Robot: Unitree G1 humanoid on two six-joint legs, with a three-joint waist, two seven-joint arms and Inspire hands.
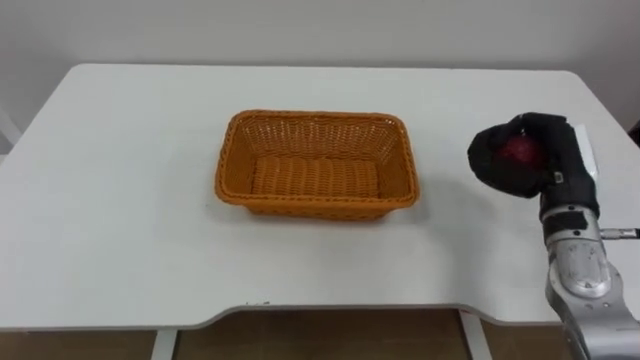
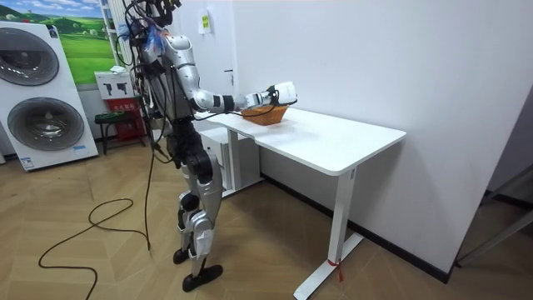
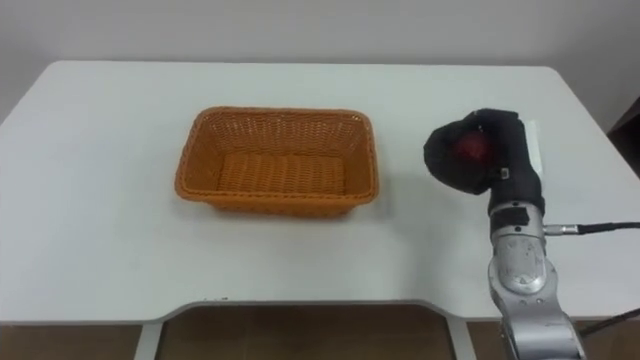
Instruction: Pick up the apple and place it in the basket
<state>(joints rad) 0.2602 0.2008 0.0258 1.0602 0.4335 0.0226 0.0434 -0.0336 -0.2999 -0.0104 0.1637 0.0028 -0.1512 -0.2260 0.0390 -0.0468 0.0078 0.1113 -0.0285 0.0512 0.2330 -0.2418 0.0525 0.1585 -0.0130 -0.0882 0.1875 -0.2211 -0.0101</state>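
Observation:
My right hand [image 1: 525,155] [image 3: 480,152] hovers over the right part of the white table [image 1: 120,200], its dark fingers curled round a red apple [image 1: 519,150] [image 3: 470,147]. Most of the apple is hidden by the fingers. An empty orange wicker basket [image 1: 316,163] [image 3: 277,160] sits in the middle of the table, to the left of the hand and apart from it. In the room view I stand at the table's long side with my right arm stretched out beside the basket [image 2: 265,115].
The table's front edge [image 1: 300,318] has a shallow cut-out in the middle. In the room view, washing machines [image 2: 42,92] and a dark green stool [image 2: 117,117] stand behind me, and a wall runs along the table's far side.

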